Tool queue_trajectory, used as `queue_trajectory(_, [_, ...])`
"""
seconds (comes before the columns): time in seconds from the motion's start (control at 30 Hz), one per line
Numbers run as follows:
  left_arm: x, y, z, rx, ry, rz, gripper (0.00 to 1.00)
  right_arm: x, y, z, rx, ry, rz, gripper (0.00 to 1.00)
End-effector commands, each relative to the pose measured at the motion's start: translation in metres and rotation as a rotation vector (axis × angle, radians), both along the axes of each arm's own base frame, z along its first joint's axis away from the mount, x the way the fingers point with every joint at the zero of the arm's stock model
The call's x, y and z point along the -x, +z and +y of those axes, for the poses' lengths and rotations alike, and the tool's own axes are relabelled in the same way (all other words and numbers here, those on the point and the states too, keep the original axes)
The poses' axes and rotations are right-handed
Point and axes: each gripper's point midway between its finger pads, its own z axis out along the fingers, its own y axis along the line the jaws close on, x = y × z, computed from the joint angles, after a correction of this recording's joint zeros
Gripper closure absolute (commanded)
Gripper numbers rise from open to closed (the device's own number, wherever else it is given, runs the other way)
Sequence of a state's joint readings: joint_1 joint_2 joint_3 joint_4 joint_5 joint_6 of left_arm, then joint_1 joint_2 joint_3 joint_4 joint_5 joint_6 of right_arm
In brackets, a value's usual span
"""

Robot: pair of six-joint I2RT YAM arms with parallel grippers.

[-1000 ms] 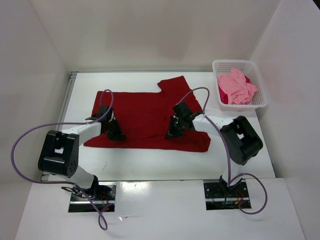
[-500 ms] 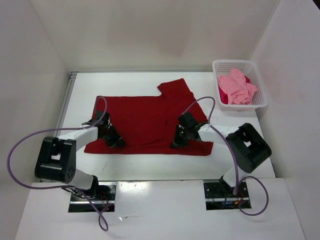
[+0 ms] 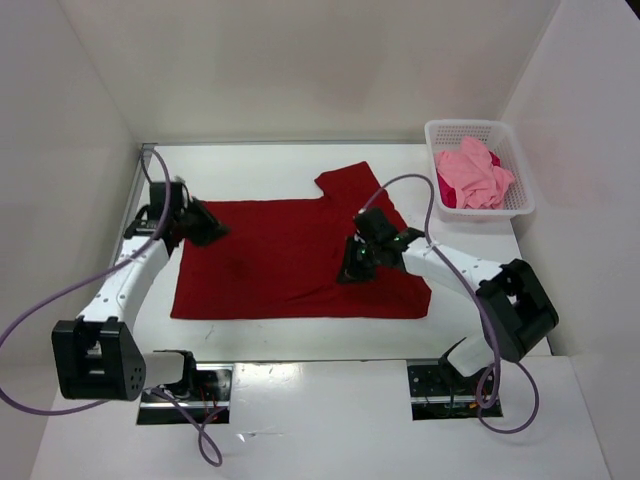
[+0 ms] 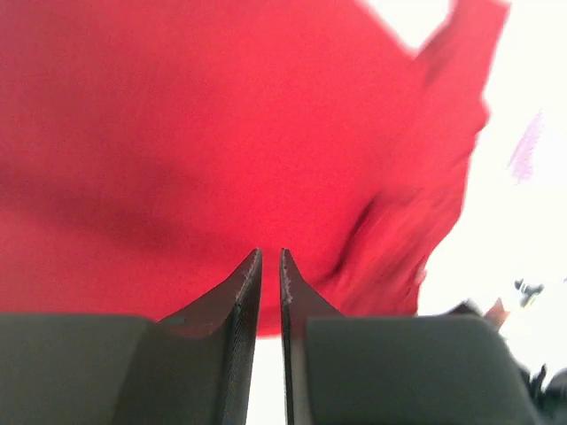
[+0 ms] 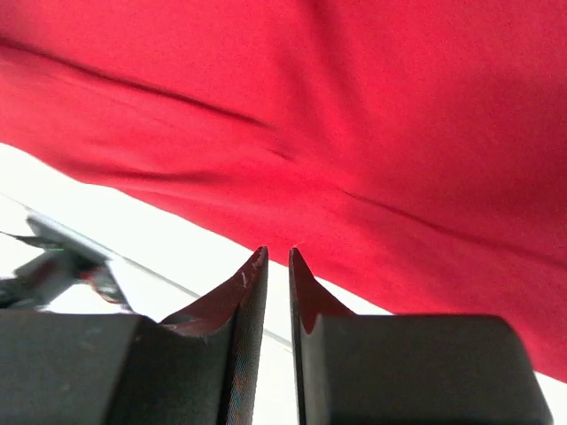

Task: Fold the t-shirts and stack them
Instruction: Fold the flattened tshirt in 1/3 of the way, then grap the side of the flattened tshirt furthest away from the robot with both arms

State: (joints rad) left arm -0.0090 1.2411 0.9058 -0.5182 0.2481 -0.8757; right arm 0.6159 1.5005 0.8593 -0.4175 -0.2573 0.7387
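Red t-shirt (image 3: 290,255) flat on table (image 3: 260,172)

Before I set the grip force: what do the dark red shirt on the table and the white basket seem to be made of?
Dark red shirt: soft matte cloth, probably a cotton-like knit; it lies limp with shallow creases. White basket: rigid plastic by its look, faintly glossy, with moulded mesh walls holding their shape.

One dark red t-shirt (image 3: 290,255), one pink t-shirt (image 3: 475,175), one magenta t-shirt (image 3: 443,190), one white basket (image 3: 465,125), two robot arms (image 3: 130,285) (image 3: 460,265)
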Motion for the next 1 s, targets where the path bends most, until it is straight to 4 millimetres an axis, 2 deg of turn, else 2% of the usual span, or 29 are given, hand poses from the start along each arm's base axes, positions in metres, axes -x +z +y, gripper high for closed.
queue_trajectory(0.0, [-0.082, 0.049, 0.029, -0.085, 0.037, -0.301, 0.8, -0.033, 0.049, 0.009, -0.049, 0.039, -0.155, 0.81])
queue_trajectory(0.03, [-0.096, 0.049, 0.035, -0.104, 0.047, -0.313, 0.8, -0.043, 0.058, 0.011, -0.059, 0.036, -0.18, 0.87])
queue_trajectory(0.07, [-0.124, 0.044, 0.043, -0.15, 0.04, -0.309, 0.79, -0.047, 0.058, 0.016, -0.068, 0.05, -0.185, 0.9])
queue_trajectory(0.1, [-0.139, 0.039, 0.057, -0.199, 0.071, -0.298, 0.77, -0.054, 0.066, 0.02, -0.073, 0.064, -0.211, 0.92])
queue_trajectory(0.13, [-0.153, 0.013, 0.069, -0.22, 0.079, -0.241, 0.74, -0.06, 0.069, 0.024, -0.08, 0.064, -0.223, 0.93])
queue_trajectory(0.17, [-0.162, 0.006, 0.077, -0.239, 0.086, -0.223, 0.71, -0.065, 0.066, 0.025, -0.067, 0.068, -0.228, 0.95])
queue_trajectory(0.2, [-0.177, 0.015, 0.087, -0.26, 0.096, -0.249, 0.63, -0.07, 0.067, 0.025, -0.055, 0.072, -0.246, 0.95])
queue_trajectory(0.23, [-0.185, -0.005, 0.102, -0.279, 0.129, -0.205, 0.6, -0.075, 0.077, 0.028, -0.065, 0.071, -0.262, 0.95])
queue_trajectory(0.3, [-0.195, -0.012, 0.114, -0.316, 0.136, -0.195, 0.53, -0.084, 0.074, 0.026, -0.049, 0.062, -0.266, 0.95])
queue_trajectory(0.33, [-0.204, -0.02, 0.127, -0.334, 0.164, -0.182, 0.52, -0.083, 0.074, 0.027, -0.054, 0.075, -0.267, 0.95])
queue_trajectory(0.4, [-0.213, -0.025, 0.14, -0.356, 0.184, -0.174, 0.52, -0.087, 0.077, 0.027, -0.072, 0.071, -0.279, 0.95])
queue_trajectory(0.43, [-0.218, -0.035, 0.149, -0.363, 0.184, -0.148, 0.52, -0.089, 0.079, 0.028, -0.087, 0.071, -0.281, 0.93])
queue_trajectory(0.47, [-0.221, -0.039, 0.156, -0.37, 0.197, -0.136, 0.52, -0.087, 0.072, 0.026, -0.077, 0.072, -0.264, 0.93])
queue_trajectory(0.5, [-0.223, -0.052, 0.164, -0.378, 0.197, -0.113, 0.52, -0.086, 0.072, 0.027, -0.085, 0.078, -0.26, 0.92])
queue_trajectory(0.6, [-0.23, -0.063, 0.169, -0.407, 0.173, -0.085, 0.5, -0.082, 0.065, 0.026, -0.081, 0.071, -0.243, 0.91])
queue_trajectory(0.7, [-0.228, -0.08, 0.172, -0.427, 0.151, -0.051, 0.5, -0.081, 0.059, 0.022, -0.083, 0.068, -0.23, 0.9])
queue_trajectory(0.77, [-0.225, -0.082, 0.177, -0.458, 0.16, -0.034, 0.5, -0.083, 0.055, 0.02, -0.077, 0.059, -0.221, 0.9])
queue_trajectory(0.83, [-0.225, -0.094, 0.178, -0.466, 0.144, -0.02, 0.5, -0.085, 0.058, 0.021, -0.081, 0.059, -0.229, 0.9])
queue_trajectory(0.93, [-0.225, -0.098, 0.174, -0.449, 0.131, -0.016, 0.5, -0.086, 0.059, 0.023, -0.088, 0.064, -0.225, 0.9])
queue_trajectory(0.97, [-0.224, -0.104, 0.175, -0.454, 0.12, -0.006, 0.53, -0.088, 0.06, 0.024, -0.092, 0.064, -0.233, 0.9])
